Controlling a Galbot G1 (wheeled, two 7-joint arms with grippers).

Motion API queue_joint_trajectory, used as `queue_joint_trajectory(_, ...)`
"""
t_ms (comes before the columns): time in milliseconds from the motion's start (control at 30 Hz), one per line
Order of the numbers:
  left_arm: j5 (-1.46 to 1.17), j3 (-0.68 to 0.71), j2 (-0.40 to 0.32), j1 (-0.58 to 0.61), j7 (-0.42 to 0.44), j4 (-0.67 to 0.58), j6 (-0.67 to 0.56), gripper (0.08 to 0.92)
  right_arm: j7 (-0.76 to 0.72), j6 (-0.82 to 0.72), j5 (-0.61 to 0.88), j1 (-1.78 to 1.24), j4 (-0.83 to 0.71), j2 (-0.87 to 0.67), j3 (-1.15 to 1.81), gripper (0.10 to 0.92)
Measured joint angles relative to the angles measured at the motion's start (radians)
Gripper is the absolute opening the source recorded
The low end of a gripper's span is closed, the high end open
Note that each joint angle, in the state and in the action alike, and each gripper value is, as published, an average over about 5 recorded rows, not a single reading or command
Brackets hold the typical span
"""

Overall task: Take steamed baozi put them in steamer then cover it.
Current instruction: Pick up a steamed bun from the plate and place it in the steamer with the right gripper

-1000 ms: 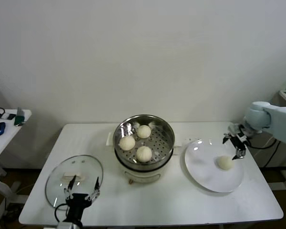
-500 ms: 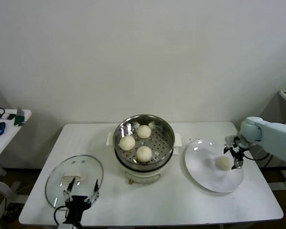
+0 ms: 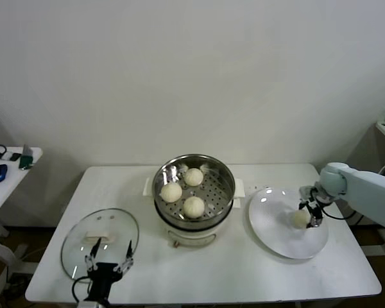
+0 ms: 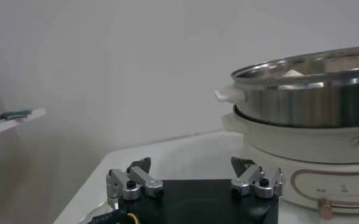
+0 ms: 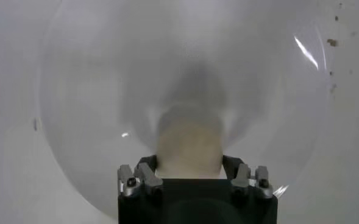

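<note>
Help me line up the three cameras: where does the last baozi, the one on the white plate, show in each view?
Head view: baozi at right, on the plate, between the right gripper's fingers.
Left wrist view: not in it.
Right wrist view: baozi low centre, between the fingers.
Shared landmark: the plate.
</note>
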Motion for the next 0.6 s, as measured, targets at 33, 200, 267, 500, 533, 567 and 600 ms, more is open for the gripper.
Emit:
queue_joint_trajectory(33,0.000,0.001,0.000,0.000,0.000,-0.001,0.000,0.823,0.001,-0.003,0.004,0.006,0.006,-0.003,-0.002,0.683)
queue_joint_trajectory(200,0.000,0.002,0.000,0.003,-0.001,-0.009,-0.002,0.823,0.001,-0.021,0.043,0.079,0.050,-0.012,-0.047,0.664)
queue_joint_trajectory(267,0.000,0.003,0.001,0.003,-0.001,-0.012,-0.002,0.823,-0.001,-0.030,0.074,0.136,0.076,-0.012,-0.086,0.662)
queue_joint_trajectory(500,0.000,0.010,0.004,-0.007,0.001,-0.025,0.005,0.823,-0.020,-0.072,0.252,0.430,0.208,0.028,-0.272,0.662)
queue_joint_trajectory(533,0.000,0.010,0.005,-0.008,0.001,-0.027,0.006,0.823,-0.022,-0.079,0.283,0.476,0.230,0.040,-0.296,0.662)
queue_joint_trajectory(567,-0.001,0.010,0.006,-0.009,0.002,-0.028,0.006,0.823,-0.023,-0.087,0.314,0.519,0.252,0.054,-0.317,0.662)
queue_joint_trajectory(600,-0.002,0.010,0.007,-0.011,0.002,-0.029,0.007,0.823,-0.024,-0.095,0.347,0.560,0.274,0.069,-0.337,0.662)
